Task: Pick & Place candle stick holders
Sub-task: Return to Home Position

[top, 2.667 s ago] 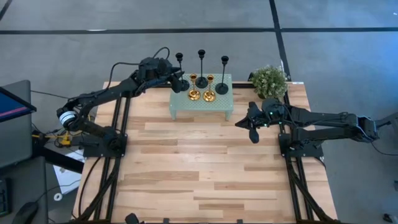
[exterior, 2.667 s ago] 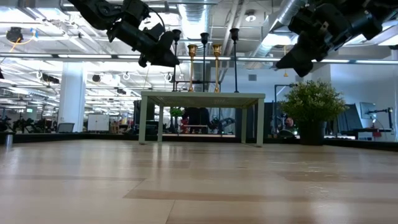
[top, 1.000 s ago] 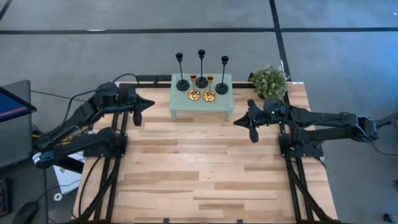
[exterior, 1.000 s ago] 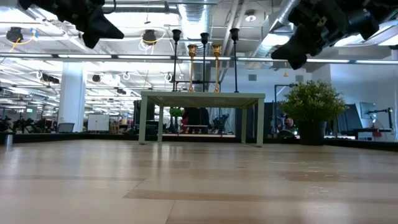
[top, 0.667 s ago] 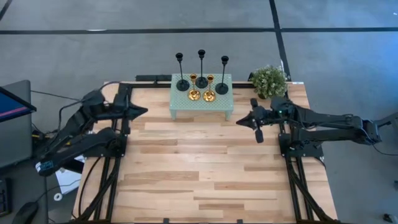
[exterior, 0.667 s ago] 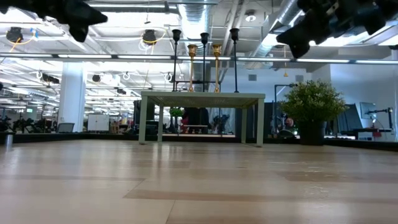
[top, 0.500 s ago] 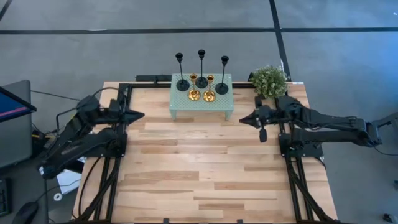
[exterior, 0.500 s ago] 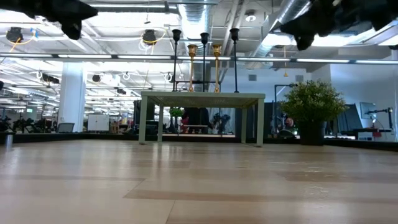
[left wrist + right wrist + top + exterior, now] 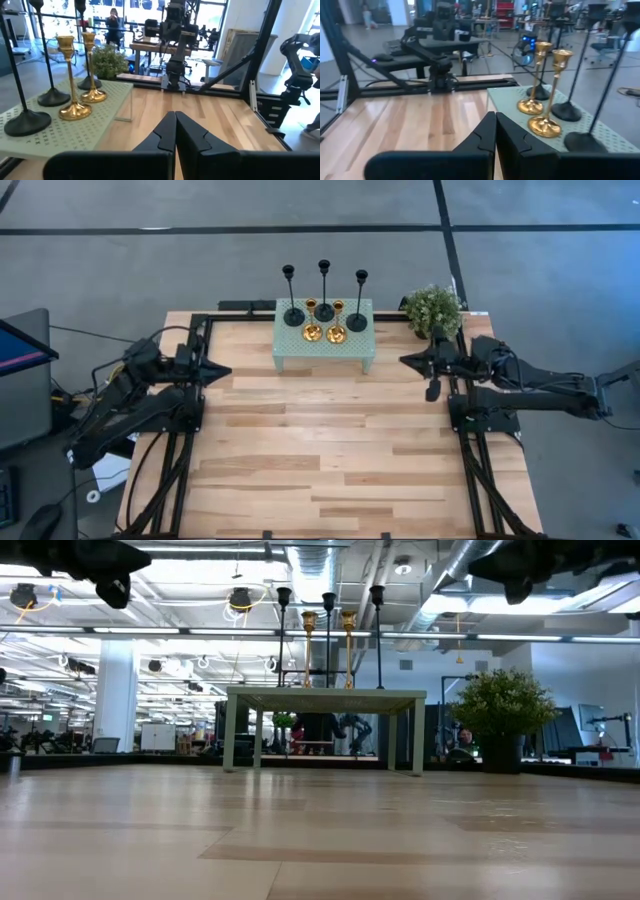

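Five on the pale green perforated shelf (image 9: 340,352)
We see three tall black candle stick holders (image 9: 324,311), two short gold holders (image 9: 312,332); left gripper (image 9: 218,368) and right gripper (image 9: 404,360) hover beside it, both closed together, empty

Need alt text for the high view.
Five candle stick holders, three black and two gold, stand on a pale green shelf at the table's far edge, beside a plant. The left gripper and right gripper are shut, empty, at either side.
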Available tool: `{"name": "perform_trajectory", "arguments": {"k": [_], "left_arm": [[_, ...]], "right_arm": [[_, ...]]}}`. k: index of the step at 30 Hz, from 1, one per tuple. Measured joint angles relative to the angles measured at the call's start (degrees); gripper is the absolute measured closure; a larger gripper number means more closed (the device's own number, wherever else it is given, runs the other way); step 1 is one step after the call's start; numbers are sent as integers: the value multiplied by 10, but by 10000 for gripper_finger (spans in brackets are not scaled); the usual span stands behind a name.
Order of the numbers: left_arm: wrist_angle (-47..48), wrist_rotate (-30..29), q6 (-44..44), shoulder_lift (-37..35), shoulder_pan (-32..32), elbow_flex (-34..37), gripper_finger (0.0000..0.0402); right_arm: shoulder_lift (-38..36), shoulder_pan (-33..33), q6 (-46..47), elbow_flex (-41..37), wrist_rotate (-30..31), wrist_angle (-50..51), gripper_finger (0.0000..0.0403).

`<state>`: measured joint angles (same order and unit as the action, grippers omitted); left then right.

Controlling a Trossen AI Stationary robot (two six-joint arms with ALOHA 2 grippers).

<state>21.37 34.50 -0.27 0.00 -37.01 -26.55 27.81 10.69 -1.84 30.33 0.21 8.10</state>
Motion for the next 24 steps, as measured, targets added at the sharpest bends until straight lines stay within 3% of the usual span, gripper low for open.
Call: {"name": "perform_trajectory", "arguments": {"k": [7, 24], "left_arm": [[0, 1, 0, 0, 0, 0, 397], [0, 1, 0, 0, 0, 1, 396]], "right_arm": [[-43, -41, 4, 0, 72, 24, 403], [-104, -96, -2, 0, 74, 71, 403]]}}
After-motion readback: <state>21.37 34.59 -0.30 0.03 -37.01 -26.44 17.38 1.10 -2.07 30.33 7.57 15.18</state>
